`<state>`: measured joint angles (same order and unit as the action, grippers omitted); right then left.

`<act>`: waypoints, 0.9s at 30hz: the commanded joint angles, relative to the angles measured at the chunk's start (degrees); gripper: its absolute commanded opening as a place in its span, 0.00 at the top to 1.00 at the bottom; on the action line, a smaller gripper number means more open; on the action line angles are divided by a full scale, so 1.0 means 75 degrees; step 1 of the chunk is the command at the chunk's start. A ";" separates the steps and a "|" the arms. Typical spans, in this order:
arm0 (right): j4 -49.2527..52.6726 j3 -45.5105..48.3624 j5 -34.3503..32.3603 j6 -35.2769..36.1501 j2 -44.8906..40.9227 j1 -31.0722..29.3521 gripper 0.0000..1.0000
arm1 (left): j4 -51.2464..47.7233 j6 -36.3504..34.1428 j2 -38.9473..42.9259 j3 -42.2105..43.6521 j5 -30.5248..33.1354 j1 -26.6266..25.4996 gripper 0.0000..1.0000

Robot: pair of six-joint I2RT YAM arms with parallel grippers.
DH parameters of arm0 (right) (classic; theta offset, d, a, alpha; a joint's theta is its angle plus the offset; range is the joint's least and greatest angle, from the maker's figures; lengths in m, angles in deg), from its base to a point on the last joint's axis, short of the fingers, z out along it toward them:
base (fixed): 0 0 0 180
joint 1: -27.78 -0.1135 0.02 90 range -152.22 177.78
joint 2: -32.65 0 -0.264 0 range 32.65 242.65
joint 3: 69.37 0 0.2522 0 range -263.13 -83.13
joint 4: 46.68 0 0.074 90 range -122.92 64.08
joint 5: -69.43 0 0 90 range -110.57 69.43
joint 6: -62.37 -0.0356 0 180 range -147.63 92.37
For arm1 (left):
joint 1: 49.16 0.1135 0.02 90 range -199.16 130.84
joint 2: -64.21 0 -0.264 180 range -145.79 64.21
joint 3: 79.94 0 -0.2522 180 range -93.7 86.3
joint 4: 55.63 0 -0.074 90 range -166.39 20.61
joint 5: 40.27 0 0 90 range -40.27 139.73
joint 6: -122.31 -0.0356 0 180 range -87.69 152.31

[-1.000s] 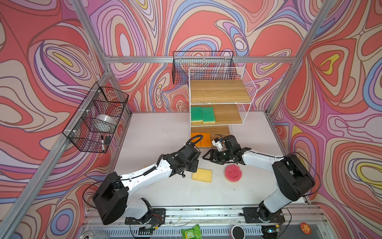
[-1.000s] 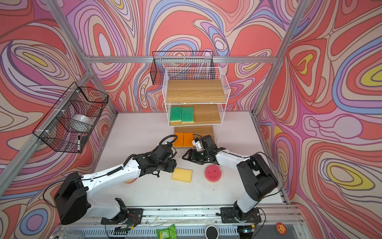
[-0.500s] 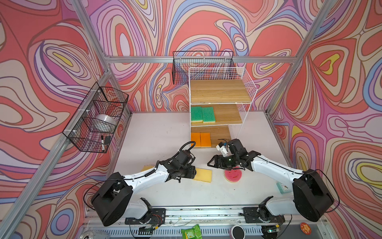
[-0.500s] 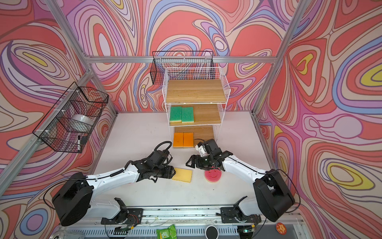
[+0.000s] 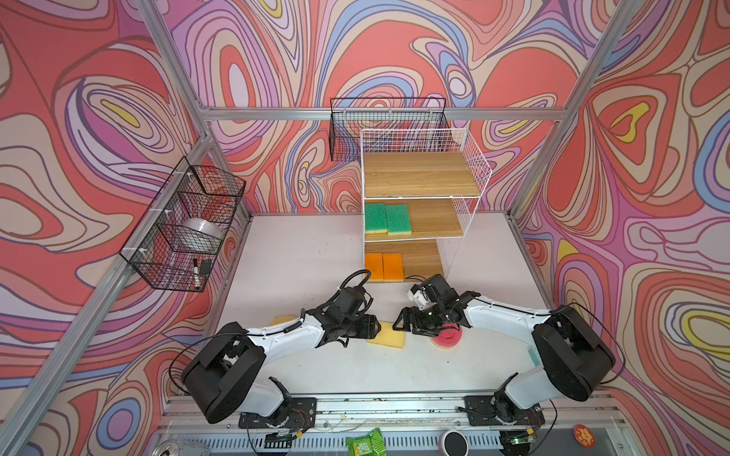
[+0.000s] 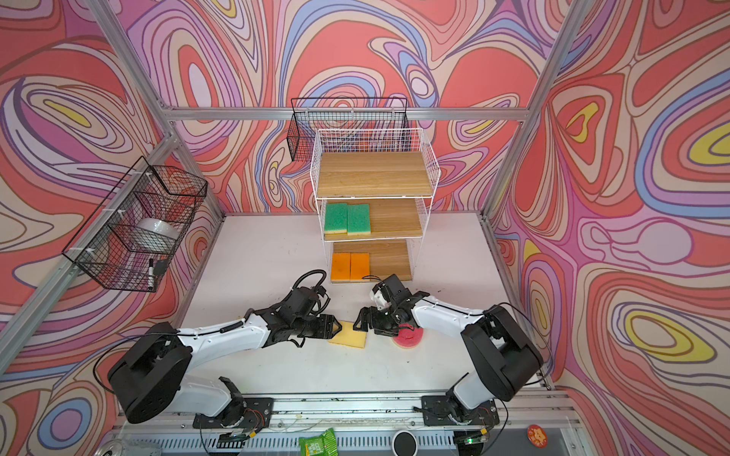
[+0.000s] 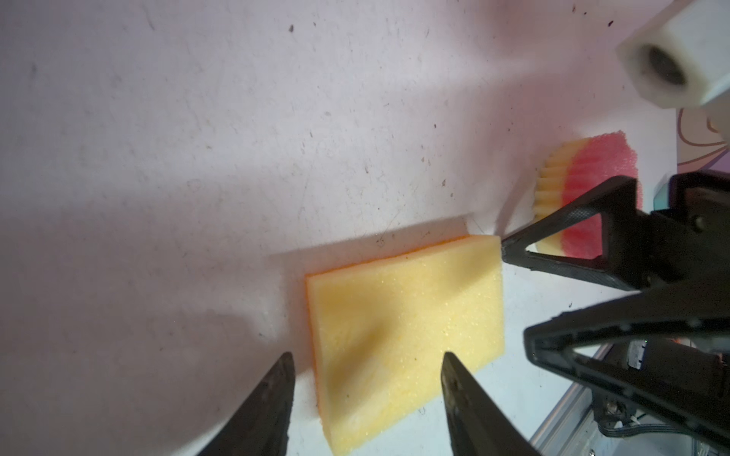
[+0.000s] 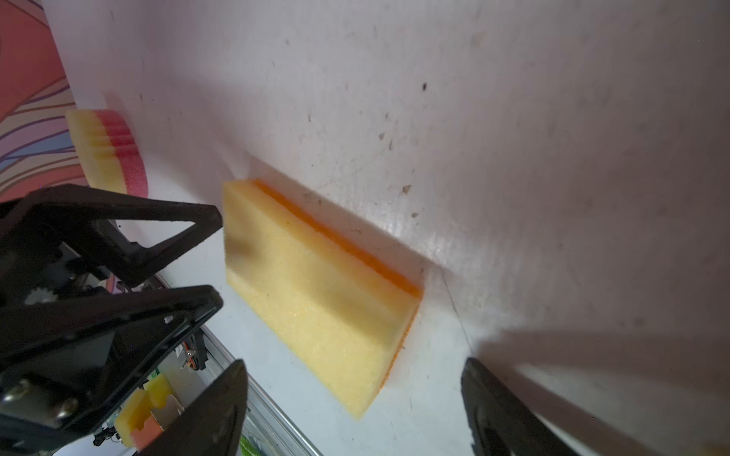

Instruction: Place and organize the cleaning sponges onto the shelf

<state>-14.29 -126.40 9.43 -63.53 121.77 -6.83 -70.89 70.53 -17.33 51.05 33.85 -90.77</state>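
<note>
Shelf point(image 5: 422, 173) stands far-centre on the surface point(image 5: 308, 252). 2 sponges point(image 5: 387, 218) lie left on its middle tier, 2 sponges point(image 5: 383, 266) left on its bottom tier. Nearer, a block sponge point(image 5: 389, 338) lies just left of a round sponge point(image 5: 448, 337).

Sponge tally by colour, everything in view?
Green-faced rectangular foam sponges: 2
Orange-faced rectangular foam sponges: 3 (one lies yellow side up)
Round pink-and-yellow foam sponges: 2
Total: 7
</note>
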 commanded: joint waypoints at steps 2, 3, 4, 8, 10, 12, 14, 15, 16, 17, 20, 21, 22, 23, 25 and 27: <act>-0.0539 0.0032 0.0152 -0.0164 0.0182 -0.0050 0.15 | 0.0429 0.0189 -0.0142 0.0220 -0.0080 0.0039 0.40; -0.0733 0.0080 0.0301 -0.0243 0.0176 -0.0049 0.15 | 0.0512 0.0204 -0.0163 0.0257 -0.0084 0.0039 0.40; -0.0930 0.0126 0.0464 -0.0317 0.0198 -0.0049 0.15 | 0.0584 0.0228 -0.0196 0.0280 -0.0094 0.0039 0.40; -0.1397 0.0201 0.0889 -0.0494 0.0350 -0.0049 0.16 | 0.0871 0.0330 -0.0341 0.0354 -0.0142 0.0063 0.40; -0.1591 0.0261 0.0998 -0.0550 0.0404 -0.0057 0.18 | 0.0998 0.0386 -0.0390 0.0392 -0.0168 0.0085 0.41; -0.1818 0.0338 0.1132 -0.0625 0.0425 -0.0052 0.21 | 0.1082 0.0422 -0.0402 0.0421 -0.0191 0.0115 0.41; -0.2004 0.0396 0.1169 -0.0675 0.0432 -0.0059 0.27 | 0.1148 0.0458 -0.0390 0.0454 -0.0213 0.0154 0.41; -0.2051 0.0407 0.1164 -0.0685 0.0431 -0.0049 0.32 | 0.1161 0.0465 -0.0368 0.0474 -0.0223 0.0179 0.41; -0.2099 0.0427 0.1152 -0.0696 0.0402 -0.0051 0.34 | 0.1181 0.0480 -0.0338 0.0489 -0.0220 0.0211 0.41; -0.2209 0.0459 0.1155 -0.0716 0.0345 -0.0051 0.37 | 0.1209 0.0493 -0.0309 0.0510 -0.0248 0.0249 0.41; -0.2350 0.0531 0.1145 -0.0755 0.0167 -0.0050 0.42 | 0.1331 0.0541 -0.0205 0.0603 -0.0325 0.0360 0.42; -0.2329 0.0520 0.1100 -0.0725 0.0110 -0.0049 0.43 | 0.1376 0.0564 -0.0166 0.0638 -0.0349 0.0395 0.42; -0.2292 0.0499 0.1069 -0.0720 0.0094 -0.0058 0.43 | 0.1420 0.0585 -0.0129 0.0661 -0.0380 0.0418 0.43; -0.2265 0.0466 0.1069 -0.0693 0.0094 -0.0049 0.43 | 0.1475 0.0599 -0.0083 0.0690 -0.0427 0.0455 0.44; -0.2263 0.0437 0.1065 -0.0695 0.0146 -0.0049 0.43 | 0.1548 0.0629 0.0004 0.0691 -0.0498 0.0483 0.48; -0.2274 0.0415 0.1023 -0.0692 0.0222 -0.0049 0.43 | 0.1594 0.0652 0.0149 0.0681 -0.0588 0.0496 0.52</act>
<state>-29.70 -122.88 16.88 -68.91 123.65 -6.85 -61.66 74.44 -18.47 55.95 31.67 -87.23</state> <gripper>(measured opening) 0.575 0.507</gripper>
